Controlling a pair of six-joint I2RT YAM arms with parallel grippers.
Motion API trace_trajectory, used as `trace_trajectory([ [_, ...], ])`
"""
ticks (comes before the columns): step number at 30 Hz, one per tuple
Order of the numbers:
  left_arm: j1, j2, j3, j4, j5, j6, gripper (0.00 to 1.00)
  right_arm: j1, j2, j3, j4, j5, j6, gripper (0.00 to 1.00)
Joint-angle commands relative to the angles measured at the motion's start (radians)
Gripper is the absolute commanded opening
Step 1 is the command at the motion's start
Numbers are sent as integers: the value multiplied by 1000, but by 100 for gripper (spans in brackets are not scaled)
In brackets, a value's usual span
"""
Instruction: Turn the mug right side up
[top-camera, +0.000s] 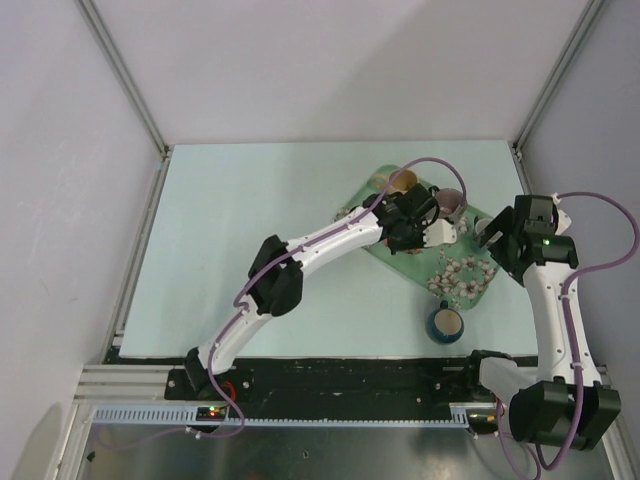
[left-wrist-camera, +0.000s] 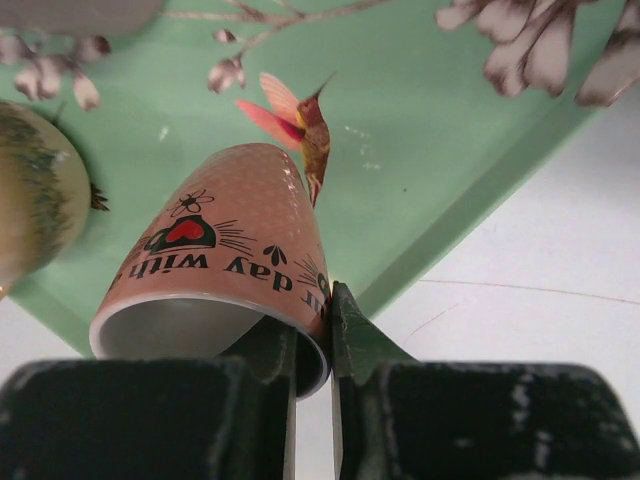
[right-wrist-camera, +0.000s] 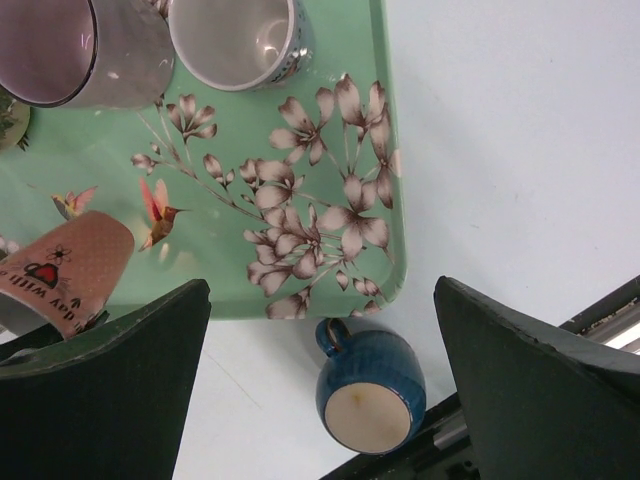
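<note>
Left gripper (left-wrist-camera: 312, 332) clamped on the mug's (left-wrist-camera: 225, 250) rim, over the green tray (left-wrist-camera: 430, 150).

The pinkish-tan mug with dark writing and a red heart lies tipped well over. Its mouth points back at the left wrist and its base points in toward the hummingbird printed on the tray. One finger sits inside the mouth and the other is pressed on the outside wall, so the rim is pinched between them at the tray's edge; I can't tell whether the mug touches the tray. A rounded olive-glazed mug (left-wrist-camera: 35, 195) sits just beside it. The right gripper (right-wrist-camera: 322, 290) hangs with its fingers spread wide and nothing in them, above the tray's right end, away from a dark blue mug (right-wrist-camera: 370, 385) that stands on the pale table (right-wrist-camera: 520, 130) just off the tray's corner.
</note>
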Motion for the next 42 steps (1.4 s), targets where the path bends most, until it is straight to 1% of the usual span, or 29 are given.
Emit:
trace_trajectory([
  [1, 2, -27, -8, 8, -43, 77, 0, -18, 0, 7, 3, -22, -41, 100],
  [6, 1, -29, -57, -64, -4, 121, 0, -36, 19, 6, 14, -35, -69, 100],
  [10, 3, -24, -74, -112, -1, 161, 0, -45, 23, 7, 30, -45, -83, 99],
  [12, 2, -15, -59, -115, -3, 176, 4, -47, 26, 6, 38, -57, -90, 99],
  [13, 2, -9, -50, -115, -8, 185, 8, -47, 27, 6, 42, -66, -93, 99],
  [15, 2, -2, -27, -113, -21, 205, 27, -48, 28, 5, 46, -76, -95, 99],
  [16, 4, 0, -12, -112, -26, 207, 40, -48, 29, 5, 47, -79, -96, 99],
  [18, 9, -2, 21, -111, -31, 202, 55, -48, 30, 6, 44, -76, -97, 99],
  [21, 15, -14, 75, -111, -47, 188, 67, -48, 33, -1, 42, -65, -100, 99],
  [23, 14, -37, 104, -111, -55, 187, 73, -52, 36, -9, 39, -65, -97, 99],
  [25, 14, -75, 106, -110, -38, 198, 77, -58, 37, -17, 34, -72, -92, 99],
  [27, 13, -103, 86, -110, -13, 209, 78, -63, 37, -24, 30, -83, -91, 99],
  [30, 15, -86, 53, -104, -17, 226, 78, -67, 32, -27, 30, -93, -94, 99],
  [32, 17, -62, 70, -102, -25, 209, 79, -67, 24, -28, 30, -100, -94, 100],
  [35, 19, -68, 95, -99, 12, 182, 82, -68, 9, -31, 24, -103, -95, 99],
  [39, 21, -103, 116, -97, 40, 152, 84, -68, 3, -41, 9, -112, -104, 99],
  [42, 24, -166, 109, -99, 37, 116, 85, -59, -1, -61, -22, -123, -86, 99],
])
